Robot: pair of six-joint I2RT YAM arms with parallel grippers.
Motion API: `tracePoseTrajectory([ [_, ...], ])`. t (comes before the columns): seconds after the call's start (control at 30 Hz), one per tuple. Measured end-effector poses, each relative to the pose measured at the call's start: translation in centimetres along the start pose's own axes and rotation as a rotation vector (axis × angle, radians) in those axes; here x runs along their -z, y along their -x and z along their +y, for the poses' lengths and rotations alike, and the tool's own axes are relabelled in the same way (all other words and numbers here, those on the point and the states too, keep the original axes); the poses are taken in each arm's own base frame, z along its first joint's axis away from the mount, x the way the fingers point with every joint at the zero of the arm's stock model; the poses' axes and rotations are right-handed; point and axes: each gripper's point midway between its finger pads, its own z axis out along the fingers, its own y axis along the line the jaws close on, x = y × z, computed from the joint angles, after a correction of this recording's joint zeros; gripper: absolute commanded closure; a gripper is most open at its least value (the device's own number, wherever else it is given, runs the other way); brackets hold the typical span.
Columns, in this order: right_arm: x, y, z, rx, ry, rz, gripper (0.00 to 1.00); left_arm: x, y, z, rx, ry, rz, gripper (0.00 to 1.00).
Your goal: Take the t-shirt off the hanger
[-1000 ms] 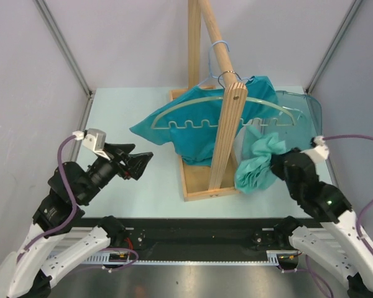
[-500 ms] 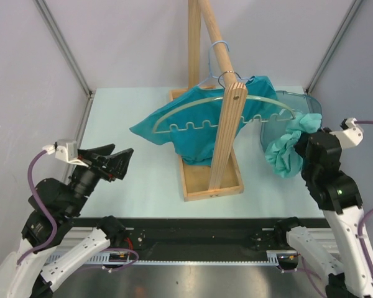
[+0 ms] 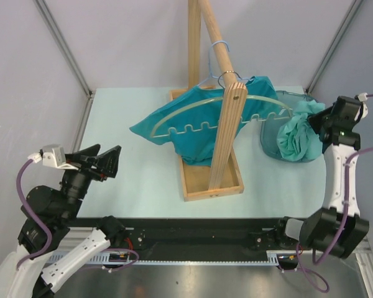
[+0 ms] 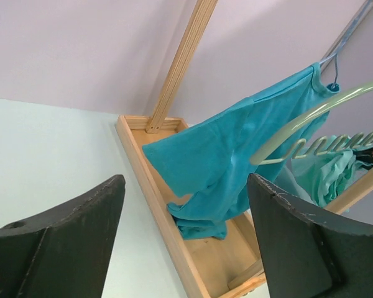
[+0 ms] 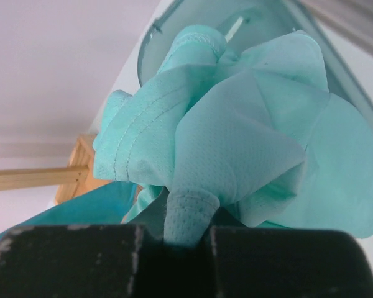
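The teal t-shirt [image 3: 193,133] is draped over the blue hanger [image 4: 286,135], which hangs from the sloping rod of the wooden rack [image 3: 227,133] at mid-table. One sleeve [image 3: 143,129] trails to the left and the hem [image 3: 196,158] sags into the rack's base. The left gripper [image 3: 107,155] is well apart from it on the left, fingers spread wide and holding nothing. The right gripper [image 3: 320,121] is pinched tight on a bunched mint garment [image 3: 295,136] over the translucent bin [image 3: 265,133]. The t-shirt appears light, soft and limp, likely to stretch rather than slide. The hanger probably swings freely, so a pull would drag it along. The loose left sleeve or the hem looks the most accessible hold, and the collar region seems tighter.
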Motion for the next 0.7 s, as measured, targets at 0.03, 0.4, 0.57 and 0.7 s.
tracePoseTrajectory([
  [0.03,-0.9,-0.4,0.0,0.0,0.002,0.026,0.87,-0.1,-0.1,0.0,-0.003,0.002,0.003,0.15],
  [0.4,-7.0,-8.4,-3.6,0.074,-0.118,0.358,0.0,-2.7,-1.5,-2.0,-0.041,-0.036,0.101,0.11],
  [0.57,-5.2,-10.4,-3.4,0.156,-0.146,0.402,0.0,-3.7,2.2,-5.0,-0.014,-0.102,0.085,0.11],
  [0.7,-2.6,-10.3,-2.2,0.173,-0.095,0.377,0.0,-5.7,5.7,-7.8,-0.001,-0.147,0.073,0.11],
])
